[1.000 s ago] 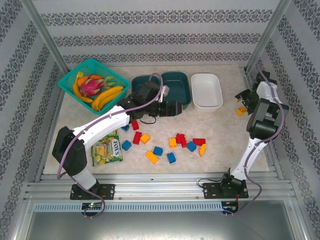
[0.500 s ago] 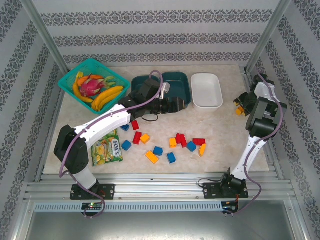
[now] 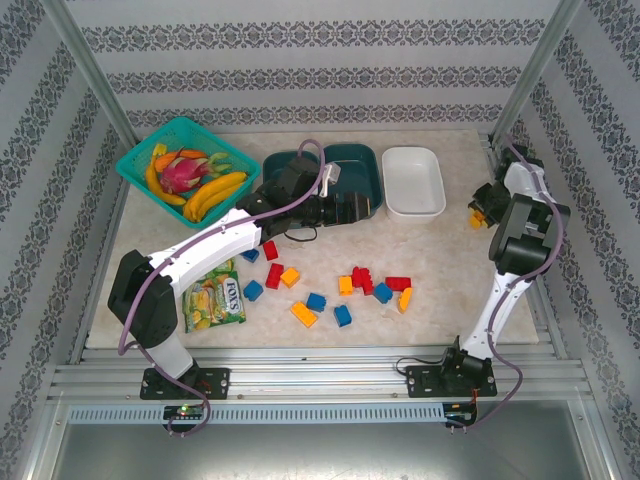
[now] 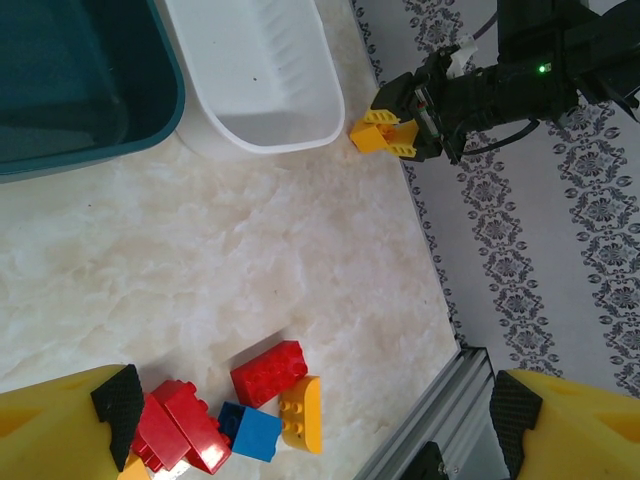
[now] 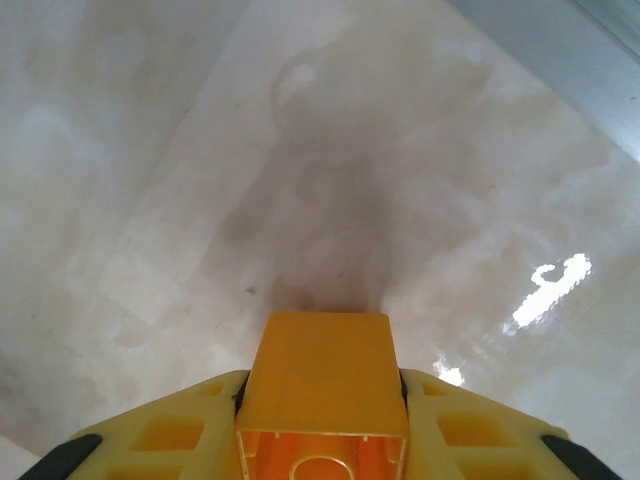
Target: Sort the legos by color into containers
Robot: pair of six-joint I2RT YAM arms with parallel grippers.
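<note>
Where the glossy marbled bench (image 3: pixel 440 270) meets its right edge, the right fingers (image 5: pixel 170 435) clamp a smooth orange brick (image 5: pixel 322 375), its hollow underside showing, right of the white tub (image 3: pixel 412 180). The left fingers (image 4: pixel 55 430) stand wide apart and empty beside the teal tubs (image 3: pixel 352 165). Studded red, blue and yellow bricks (image 3: pixel 360 285) lie scattered at lower centre.

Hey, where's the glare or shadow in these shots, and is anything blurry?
Right wrist view: bright glare patch on the table, soft shadow ahead of the orange brick. Left wrist view: sharp, with a mild sheen on the marble. Top external view: even light, no hard shadows.
</note>
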